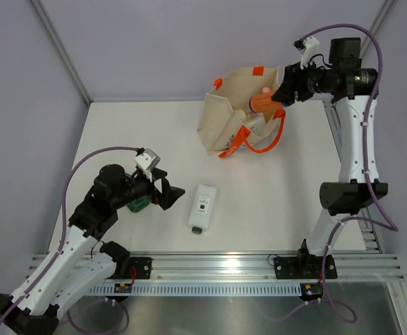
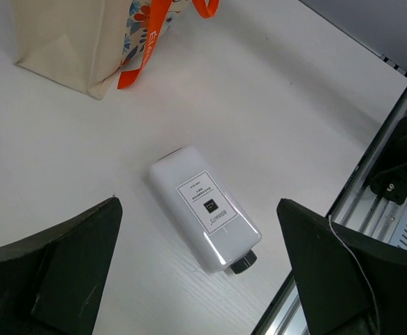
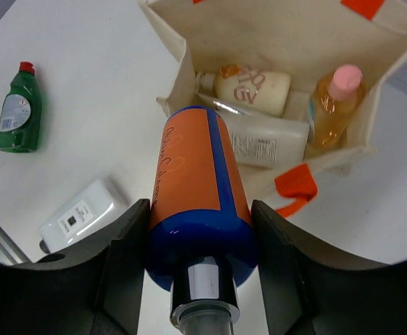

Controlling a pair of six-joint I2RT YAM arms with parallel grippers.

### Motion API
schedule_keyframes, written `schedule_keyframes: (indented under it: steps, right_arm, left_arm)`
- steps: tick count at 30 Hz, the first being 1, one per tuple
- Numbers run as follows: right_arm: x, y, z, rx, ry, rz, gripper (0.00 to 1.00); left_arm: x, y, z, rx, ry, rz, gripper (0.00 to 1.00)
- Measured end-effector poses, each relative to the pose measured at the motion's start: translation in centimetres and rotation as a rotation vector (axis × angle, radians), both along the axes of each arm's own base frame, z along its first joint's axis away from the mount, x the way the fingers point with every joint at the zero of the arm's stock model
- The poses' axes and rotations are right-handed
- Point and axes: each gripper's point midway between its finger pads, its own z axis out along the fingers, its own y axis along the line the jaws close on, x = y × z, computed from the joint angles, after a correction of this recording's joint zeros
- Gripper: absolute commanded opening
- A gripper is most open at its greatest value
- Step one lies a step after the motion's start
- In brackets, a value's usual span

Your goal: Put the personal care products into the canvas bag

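Observation:
The canvas bag (image 1: 225, 112) stands open at the back of the table, also in the right wrist view (image 3: 182, 66). My right gripper (image 1: 281, 94) is shut on the orange blue-capped bottle (image 3: 196, 202) and holds it above the bag's mouth. Inside lie the beige bottle (image 3: 255, 87), a white bottle (image 3: 266, 143), the silver tube (image 3: 220, 106) and the tan pink-capped bottle (image 3: 332, 105). The other white bottle (image 1: 202, 207) lies flat on the table, seen also by the left wrist (image 2: 203, 208). My left gripper (image 1: 169, 195) is open beside it. The green bottle (image 3: 18, 112) lies partly under the left arm (image 1: 139, 204).
The bag's orange handles (image 1: 266, 139) hang over its near side onto the table. A metal rail (image 1: 217, 265) runs along the near edge; it shows at the right of the left wrist view (image 2: 391, 209).

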Motion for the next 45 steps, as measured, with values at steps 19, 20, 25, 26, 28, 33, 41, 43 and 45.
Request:
schedule_keyframes:
  steps: [19, 20, 25, 26, 28, 33, 41, 43, 45]
  right_arm:
    - [14.8, 5.7, -19.9, -0.166, 0.111, -0.072, 0.54]
    - [14.7, 5.9, -20.1, -0.178, 0.112, -0.075, 0.68]
    - [15.2, 6.6, -18.9, -0.183, 0.067, -0.081, 0.99]
    - [15.1, 6.5, -18.4, -0.184, 0.059, -0.085, 0.99]
    - [14.8, 6.4, -17.3, -0.18, 0.046, -0.087, 1.0]
    - [11.6, 5.9, -10.6, -0.131, -0.041, -0.086, 1.0]
    - [-2.8, 1.4, 0.9, 0.037, -0.225, -0.034, 0.99]
    - [-5.2, -0.7, 0.8, 0.044, -0.24, -0.065, 1.0]
    - [-7.8, -1.6, -1.0, 0.051, -0.218, -0.068, 0.99]
  left_arm:
    - [2.7, -2.5, -7.4, 0.079, 0.347, 0.127, 0.99]
    - [2.7, -2.8, -8.0, 0.1, 0.366, 0.135, 0.99]
    - [3.1, -3.1, -11.6, 0.236, 0.428, 0.239, 0.99]
    - [3.1, -3.1, -12.1, 0.252, 0.43, 0.253, 0.99]
    - [3.1, -3.1, -13.0, 0.29, 0.429, 0.28, 0.99]
    - [3.2, -4.4, -14.0, 0.377, 0.408, 0.295, 0.99]
    - [4.7, -6.3, -15.8, 0.523, 0.415, 0.351, 0.99]
    - [4.1, -6.7, -16.8, 0.555, 0.432, 0.336, 0.99]
    - [3.2, -7.2, -18.1, 0.583, 0.459, 0.32, 0.99]
